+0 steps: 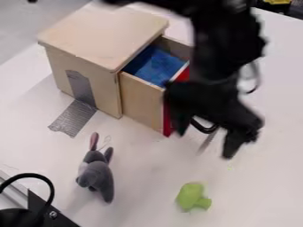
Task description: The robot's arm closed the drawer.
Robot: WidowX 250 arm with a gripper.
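Camera view — grey floor lies beyond white tabletop — the tool spread open.

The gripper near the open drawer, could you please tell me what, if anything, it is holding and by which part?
Nothing is held: the gripper has its fingers spread wide, and the black drawer handle shows between them, unclasped.

The cabinet is pale wood, smooth on top with a soft sheen. The drawer has bare, matt wooden sides and a smooth red front. Inside lies blue material that looks like rumpled cloth. The silver-grey tape has a fine woven texture. The rabbit toy is matt, soft plush, and the table is smooth.
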